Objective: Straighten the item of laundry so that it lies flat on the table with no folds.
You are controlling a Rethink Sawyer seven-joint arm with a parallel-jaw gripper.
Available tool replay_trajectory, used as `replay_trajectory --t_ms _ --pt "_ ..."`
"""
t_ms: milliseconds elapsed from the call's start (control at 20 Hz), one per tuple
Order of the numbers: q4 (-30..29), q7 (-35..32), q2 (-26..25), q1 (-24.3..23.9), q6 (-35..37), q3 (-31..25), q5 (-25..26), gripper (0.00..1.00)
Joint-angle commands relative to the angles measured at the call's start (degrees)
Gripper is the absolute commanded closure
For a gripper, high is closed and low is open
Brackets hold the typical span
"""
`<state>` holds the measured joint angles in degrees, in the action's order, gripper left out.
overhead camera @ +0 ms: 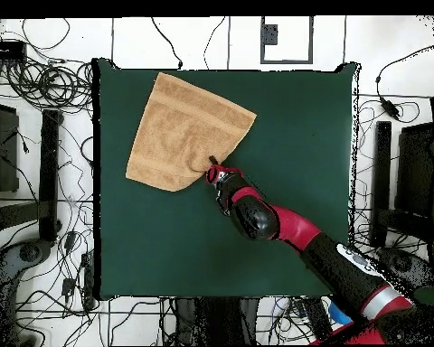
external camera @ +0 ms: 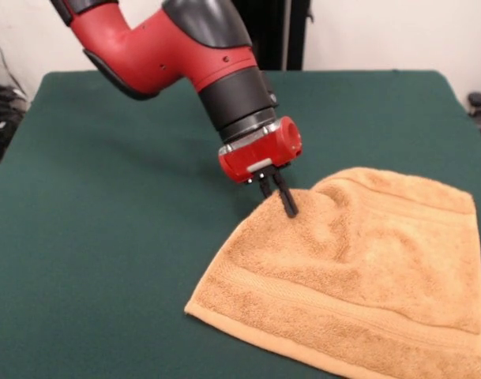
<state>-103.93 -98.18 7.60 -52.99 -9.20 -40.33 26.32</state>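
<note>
You will find no text, label, brand, number or sign to read in either view; nothing legible stands on the arm, the towel, the table or the surroundings.

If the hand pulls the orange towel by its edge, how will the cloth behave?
The towel is probably floppy: it wrinkles beside the hand. Its terry pile likely grips the felt table, so it may bunch rather than slide. It looks light.
</note>
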Motion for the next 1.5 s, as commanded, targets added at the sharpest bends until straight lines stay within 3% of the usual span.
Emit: replay_trajectory --t_ms 50,200,600,900,1500 --pt "0.33 -7.66 -1.81 1.49 3.56 -3.44 -0.77 1.0" --pt "-1.2 -8.3 0.89 1.86 3.8 -2.53 -1.66 1.0" --pt "-6.4 -3.95 11.39 -2.7 15.66 0.0 -3.16 1.0" --pt "-5.46 -1.05 11.14 -5.89 20.48 -1.8 -2.02 1.0" --pt "-5.16 -2.06 12.47 -6.11 22.37 -1.89 -1.08 1.0"
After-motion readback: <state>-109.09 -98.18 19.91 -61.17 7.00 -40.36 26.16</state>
